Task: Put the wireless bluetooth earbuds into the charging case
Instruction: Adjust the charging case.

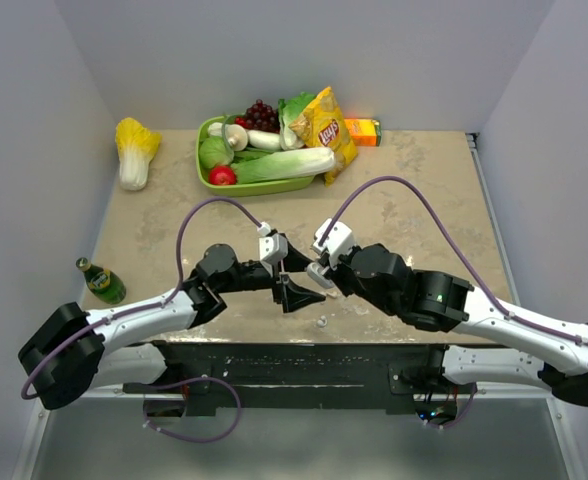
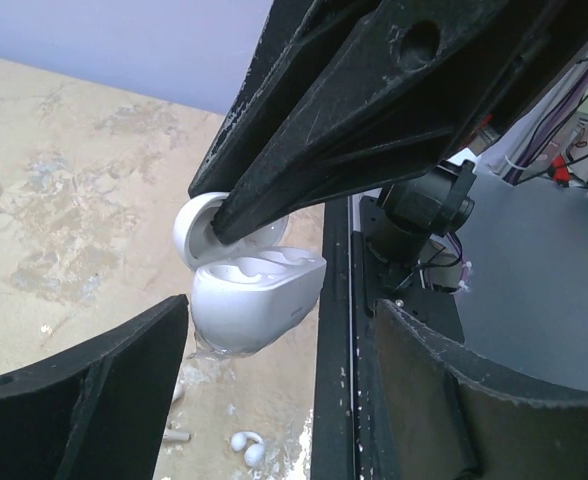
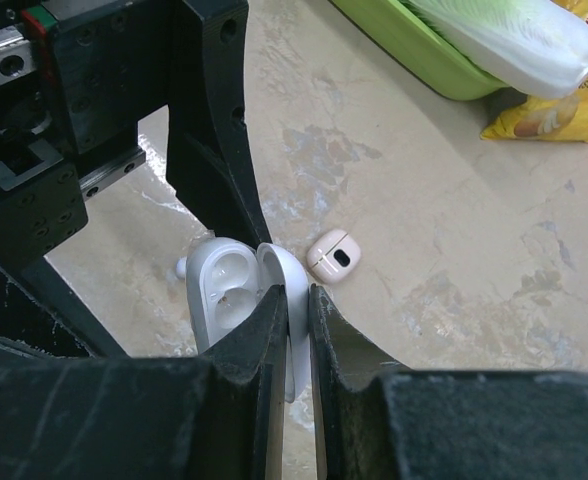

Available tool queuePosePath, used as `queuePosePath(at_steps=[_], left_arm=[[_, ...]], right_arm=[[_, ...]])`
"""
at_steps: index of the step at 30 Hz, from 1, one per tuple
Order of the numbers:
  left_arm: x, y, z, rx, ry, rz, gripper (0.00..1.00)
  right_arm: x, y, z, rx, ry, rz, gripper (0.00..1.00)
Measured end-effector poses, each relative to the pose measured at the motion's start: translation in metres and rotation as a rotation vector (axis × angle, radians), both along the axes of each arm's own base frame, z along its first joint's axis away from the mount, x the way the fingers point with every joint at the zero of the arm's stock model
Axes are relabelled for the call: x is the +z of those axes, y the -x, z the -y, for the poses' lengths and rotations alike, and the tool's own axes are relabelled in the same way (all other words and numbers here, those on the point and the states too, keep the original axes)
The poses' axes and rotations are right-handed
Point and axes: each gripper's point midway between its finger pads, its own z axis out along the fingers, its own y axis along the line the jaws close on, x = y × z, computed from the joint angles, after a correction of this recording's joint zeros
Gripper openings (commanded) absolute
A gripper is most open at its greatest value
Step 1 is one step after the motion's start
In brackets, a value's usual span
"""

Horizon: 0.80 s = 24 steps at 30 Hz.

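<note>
The charging case [image 3: 222, 290] is white and open, and both wells inside it are bare. My right gripper [image 3: 299, 300] is shut on its raised lid and holds it above the table. In the left wrist view the case [image 2: 259, 300] hangs under the right gripper's black fingers. My left gripper [image 2: 279, 345] is open, its fingertips either side of the case's lower end without touching it. One white earbud [image 2: 246, 446] lies on the table below the case, and shows as a pale speck [image 1: 321, 322] from above. Another small white piece [image 2: 177, 388] peeks out beside the left finger.
A small pink-beige case [image 3: 332, 256] lies shut on the table just past the white one. A green basket [image 1: 206, 180] of vegetables, a chips bag [image 1: 326, 128], an orange box [image 1: 364, 130] and a cabbage [image 1: 134, 150] sit at the back. A green bottle [image 1: 101, 282] stands front left.
</note>
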Motion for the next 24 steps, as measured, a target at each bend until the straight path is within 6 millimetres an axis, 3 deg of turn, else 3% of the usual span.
queuePosePath(at_steps=[8, 11, 15, 20, 24], left_arm=[[-0.0036, -0.0012, 0.0026, -0.007, -0.008, -0.006, 0.82], [-0.0036, -0.0026, 0.0031, -0.004, -0.009, -0.007, 0.79], [-0.0028, -0.0053, 0.0037, 0.000, -0.008, -0.005, 0.60], [-0.0016, -0.0065, 0.0062, -0.006, -0.003, -0.003, 0.47], [-0.0018, -0.0041, 0.0069, -0.022, -0.002, -0.002, 0.28]], right_arm=[[-0.0042, 0.0009, -0.0033, 0.007, 0.014, -0.006, 0.00], [-0.0054, 0.0008, -0.0038, 0.008, 0.018, -0.007, 0.00], [-0.0052, 0.0008, -0.0038, 0.008, 0.017, -0.007, 0.00], [-0.0053, 0.0010, -0.0039, 0.008, 0.018, -0.007, 0.00], [-0.0058, 0.0009, -0.0032, 0.011, 0.026, -0.003, 0.00]])
